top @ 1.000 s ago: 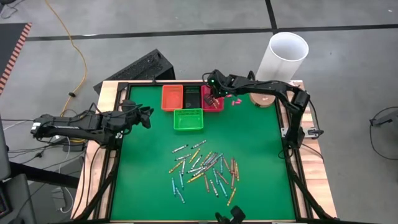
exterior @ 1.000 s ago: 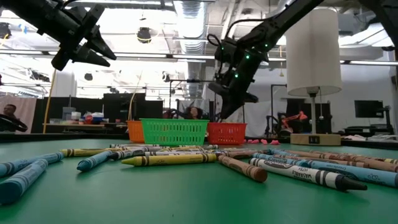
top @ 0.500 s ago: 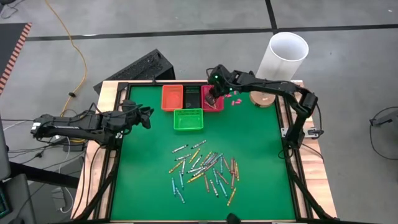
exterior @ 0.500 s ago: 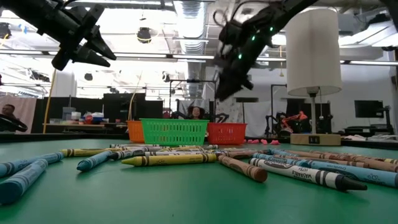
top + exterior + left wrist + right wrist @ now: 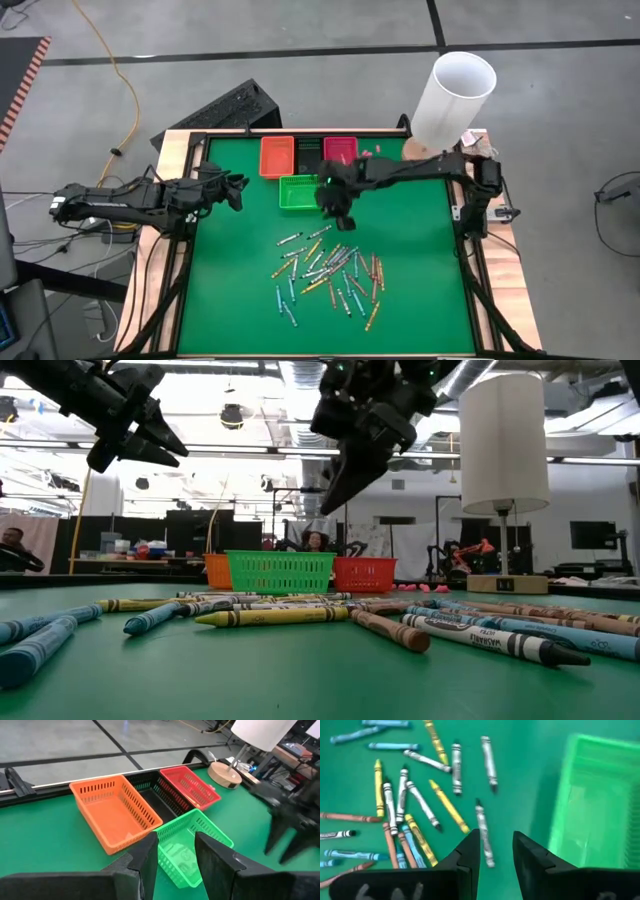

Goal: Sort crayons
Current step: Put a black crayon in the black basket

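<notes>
- Looking from the near edge of the green table (image 5: 420,250), the crayons (image 5: 330,272) lie scattered on the near half, a loose heap of yellow, blue, grey and reddish sticks, at least one already moved to the red basket.
- Just beyond the heap, the right gripper (image 5: 338,210) hangs above the mat between the pile and the green basket (image 5: 302,192). Its fingers (image 5: 470,855) stand parted with nothing between them, and its wrist view looks down on a grey crayon (image 5: 484,841) straight ahead.
- My guess is that it is on the reach leg of a pick: empty, turned toward the heap, no crayon chosen for certain.
- The next move, as I judge it, calls for lowering over one stick that lies free of its neighbours, lining the fingers across it, then closing; the crayons near the middle touch or cross, so an outlying one looks easier.
- Farther back, along the far edge, sit the orange basket (image 5: 277,155), a black basket (image 5: 309,154) and the red basket (image 5: 340,150), side by side.
- Off at the left edge the left gripper (image 5: 236,187) waits above the mat, fingers apart and empty.
</notes>
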